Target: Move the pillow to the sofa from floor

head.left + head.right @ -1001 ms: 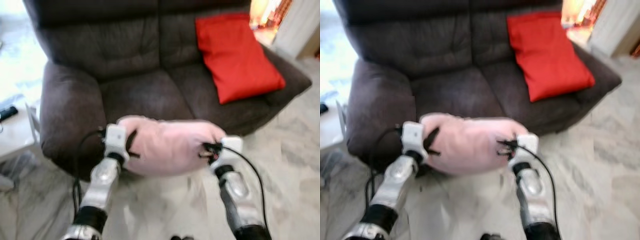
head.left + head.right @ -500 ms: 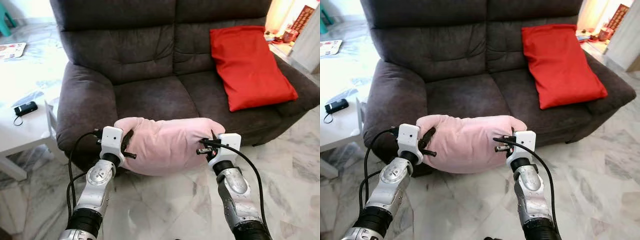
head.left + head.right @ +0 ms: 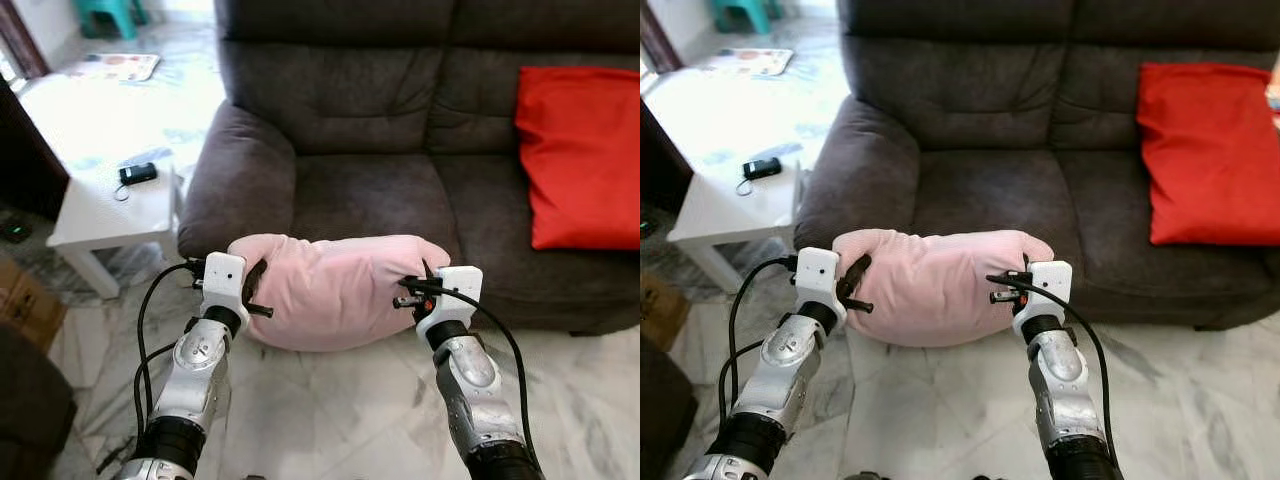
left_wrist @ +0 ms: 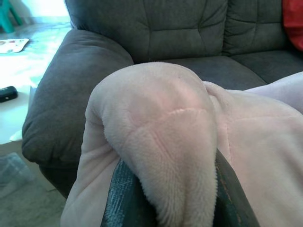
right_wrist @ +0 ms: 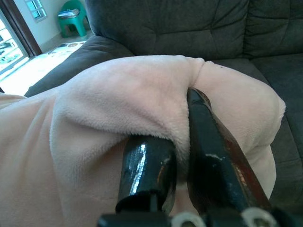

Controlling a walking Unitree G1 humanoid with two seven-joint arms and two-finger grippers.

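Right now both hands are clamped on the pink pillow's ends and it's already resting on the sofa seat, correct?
Not resting. The left hand and right hand do pinch the pillow by its ends, but the left eye view shows it held up in front of the sofa, over the floor, short of the seat.

Both head eyes look down at the sofa front; each wrist camera faces it closely over pillow fabric.

pillow up front between both grippers, sofa behind, cushion on its right seat, side table left
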